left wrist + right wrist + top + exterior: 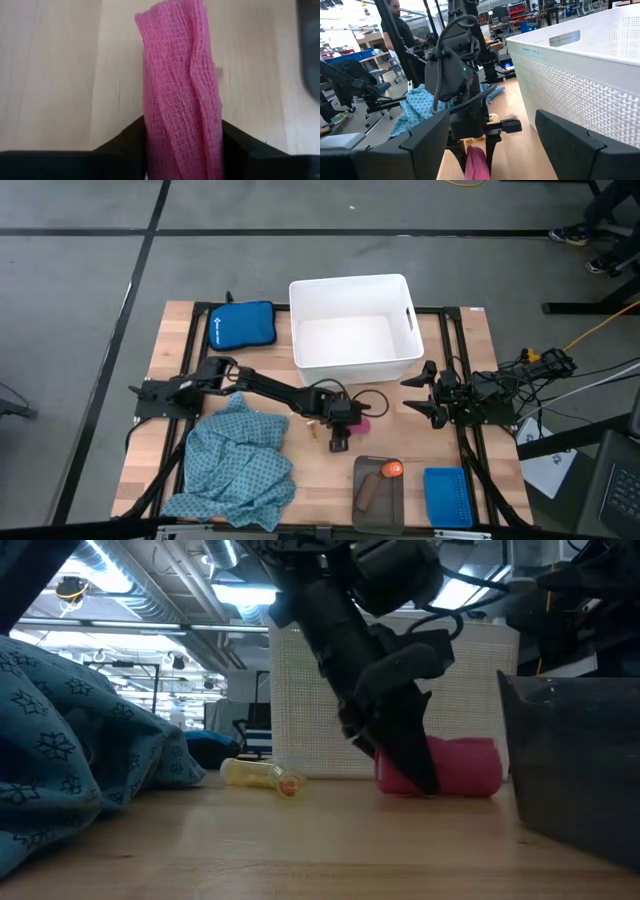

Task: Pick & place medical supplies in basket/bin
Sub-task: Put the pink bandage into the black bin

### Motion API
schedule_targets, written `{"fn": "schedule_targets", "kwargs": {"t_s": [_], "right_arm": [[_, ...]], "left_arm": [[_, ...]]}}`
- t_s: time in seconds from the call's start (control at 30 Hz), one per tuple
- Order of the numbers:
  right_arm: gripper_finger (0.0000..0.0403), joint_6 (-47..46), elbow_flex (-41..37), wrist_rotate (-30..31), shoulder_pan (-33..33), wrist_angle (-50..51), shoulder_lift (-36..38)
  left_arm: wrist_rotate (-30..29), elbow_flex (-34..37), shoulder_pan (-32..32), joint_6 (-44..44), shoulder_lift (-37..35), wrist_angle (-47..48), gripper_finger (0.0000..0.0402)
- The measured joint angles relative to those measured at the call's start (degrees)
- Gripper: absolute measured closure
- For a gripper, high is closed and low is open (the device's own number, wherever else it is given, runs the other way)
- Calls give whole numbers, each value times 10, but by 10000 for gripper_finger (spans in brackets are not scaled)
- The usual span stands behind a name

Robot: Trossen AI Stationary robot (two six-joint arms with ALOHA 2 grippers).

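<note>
A pink bandage roll point(180, 75) lies on the wooden table in front of the white tub point(350, 280), and also shows in the low view point(455, 765). My left gripper point(340, 425) is down at it, a finger on each side, shut on it. A teal dotted cloth point(240, 465) lies crumpled at the near left. An orange piece point(392, 469) sits in the dark-grey tray point(378, 515). A small yellowish vial point(262, 775) lies on the table left of the roll. My right gripper point(420, 395) waits open at the table's right, level. My left gripper pinches the pink roll by its two long sides point(150, 135) between its two fingers point(125, 145), at the end nearest the wrist. The fingers slant down from the table's left and lie along the roll. The roll rests on the table point(460, 790), its far end reaching past the fingertips.
A royal-blue zip pouch point(242, 325) lies at the far left beside the tub. A small blue ribbed basket point(447, 497) stands right of the tray at the near edge. A brown item point(368, 492) lies in the tray. A person stands in the room beyond point(400, 25).
</note>
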State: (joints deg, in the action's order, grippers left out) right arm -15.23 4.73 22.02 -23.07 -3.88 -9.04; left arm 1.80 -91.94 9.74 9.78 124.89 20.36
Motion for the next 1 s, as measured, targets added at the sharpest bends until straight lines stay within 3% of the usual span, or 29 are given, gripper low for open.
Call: {"fn": "schedule_targets", "kwargs": {"t_s": [0.2, 0.6, 1.0], "right_arm": [[105, -4, 0, 0, 0, 1, 0], [105, -4, 0, 0, 0, 1, 0], [105, -4, 0, 0, 0, 10, 0]], "left_arm": [[32, -42, 0, -18, -1, 9, 305], [39, -87, 6, -79, -1, 26, 297], [108, -186, 17, -207, -3, 87, 299]]}}
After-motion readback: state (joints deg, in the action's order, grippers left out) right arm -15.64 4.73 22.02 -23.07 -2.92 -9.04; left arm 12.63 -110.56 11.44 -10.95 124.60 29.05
